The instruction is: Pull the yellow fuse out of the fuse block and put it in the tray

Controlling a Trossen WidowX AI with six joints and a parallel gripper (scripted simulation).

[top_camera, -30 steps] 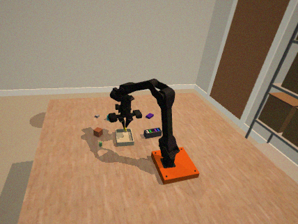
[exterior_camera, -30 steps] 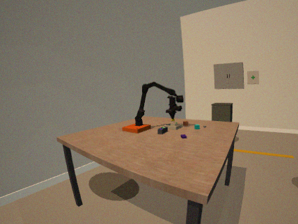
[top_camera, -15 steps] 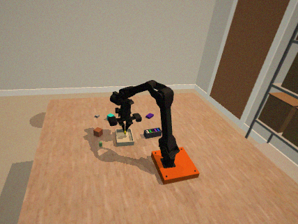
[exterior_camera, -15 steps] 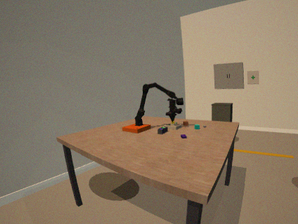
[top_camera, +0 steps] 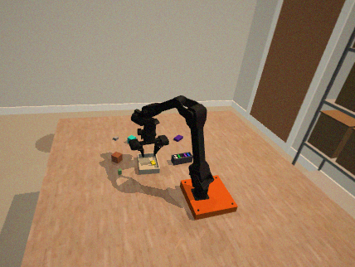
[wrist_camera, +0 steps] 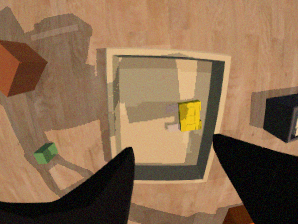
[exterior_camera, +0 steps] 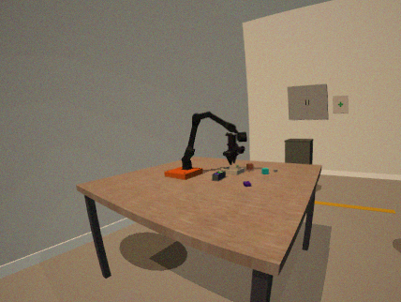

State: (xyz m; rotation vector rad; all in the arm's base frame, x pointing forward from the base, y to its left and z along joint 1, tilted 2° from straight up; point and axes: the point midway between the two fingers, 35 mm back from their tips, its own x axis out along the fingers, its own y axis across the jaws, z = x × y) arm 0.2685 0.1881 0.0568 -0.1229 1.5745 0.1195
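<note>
Small yellow block-shaped fuse [wrist_camera: 190, 115] lies flat on the floor of the shallow cream square tray [wrist_camera: 222, 123], against its right wall in the wrist view; nothing is touching it. Black two-fingered hand [wrist_camera: 174, 192] hangs above the tray, fingers spread well apart, gripping nothing; the fuse sits clear between and below the tips.

Dark rectangular fuse block [top_camera: 182, 157] with its row of coloured fuses stands just beside the tray, toward the arm's orange base plate [top_camera: 208, 196], apart from both hand and yellow fuse. No contact with it shows.

Round about on the wooden surface [top_camera: 104, 224], toward its far edge: brown cube [top_camera: 117, 157], small green cube [top_camera: 119, 171], teal cube [top_camera: 131, 138], purple piece [top_camera: 178, 138].

Judgement: pull, carry and release look done. Left only: lift the hand away without brushing the tray or block.
</note>
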